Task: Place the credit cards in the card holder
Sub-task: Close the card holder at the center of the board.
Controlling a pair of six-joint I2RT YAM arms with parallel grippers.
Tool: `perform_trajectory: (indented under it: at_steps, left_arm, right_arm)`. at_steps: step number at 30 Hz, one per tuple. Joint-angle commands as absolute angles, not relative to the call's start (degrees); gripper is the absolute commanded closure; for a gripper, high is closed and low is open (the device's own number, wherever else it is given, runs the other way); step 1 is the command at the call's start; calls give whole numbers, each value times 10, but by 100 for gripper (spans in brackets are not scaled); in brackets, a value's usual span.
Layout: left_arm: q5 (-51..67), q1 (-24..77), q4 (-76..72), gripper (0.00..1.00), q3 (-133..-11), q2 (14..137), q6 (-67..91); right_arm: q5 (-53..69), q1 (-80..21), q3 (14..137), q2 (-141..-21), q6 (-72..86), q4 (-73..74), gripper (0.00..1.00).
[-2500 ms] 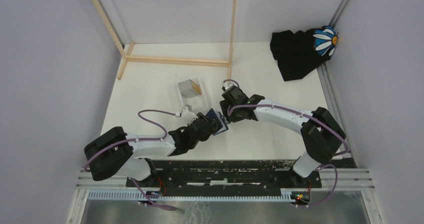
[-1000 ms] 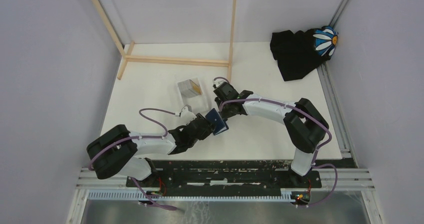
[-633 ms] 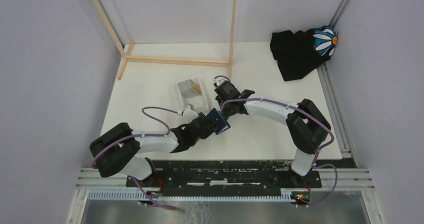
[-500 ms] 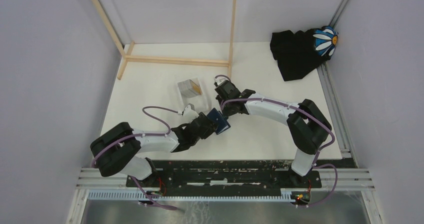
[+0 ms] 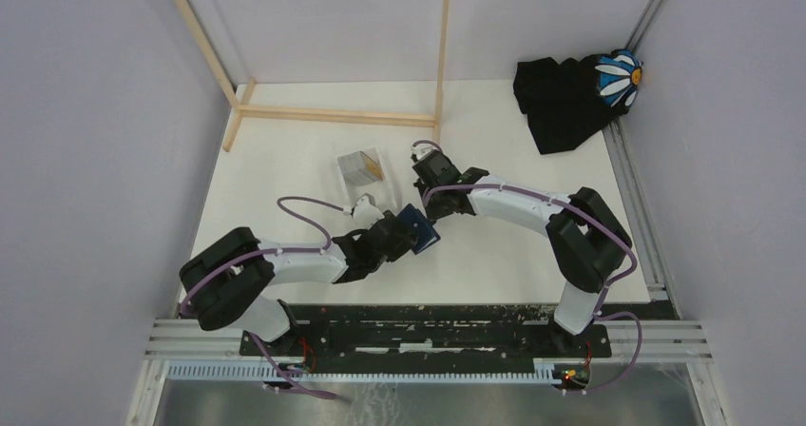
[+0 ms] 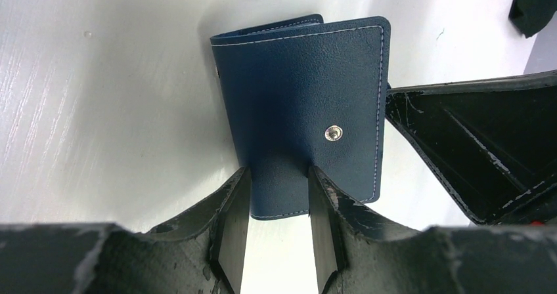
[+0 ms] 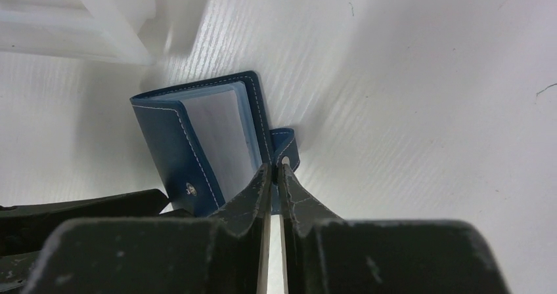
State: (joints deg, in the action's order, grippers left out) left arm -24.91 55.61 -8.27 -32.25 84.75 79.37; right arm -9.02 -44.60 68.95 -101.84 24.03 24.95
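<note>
Over the last second the right gripper (image 7: 274, 170) narrowed its jaws to a near-closed pinch on the snap tab of the card holder (image 7: 167, 149). The left gripper (image 6: 277, 179) was unchanged: fingers apart, laid over the snap cover's near edge, bracing rather than squeezing, as far as I could judge. The holder sat mid-table (image 5: 494, 255), partly fanned, grey pockets (image 7: 223, 136) showing. The credit cards (image 5: 364, 167) remained in the clear box (image 5: 350, 163) just behind. Judgement: opening was under way; no card picked yet.
</note>
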Motion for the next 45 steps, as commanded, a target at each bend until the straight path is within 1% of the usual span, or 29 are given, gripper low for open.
perform_trajectory:
  at_steps: [1,7,18,30,45]
  left_arm:
    - [-257,554,-48,55,-359,861,753]
    - [-264,554,5,53,-407,882,733]
    - [-277,554,82,51,-479,924,711]
    - [-277,554,147,50,-520,954,712]
    - [-272,554,162,50,-535,973,724]
  right_arm:
    - [-82,-438,688,-1004,231,243,90]
    - [-74,-434,688,-999,226,243,99]
    - [-64,-424,675,-995,224,233,99]
    - [-79,-412,654,-962,232,220,99]
    - [-22,-411,635,-966,258,196,99]
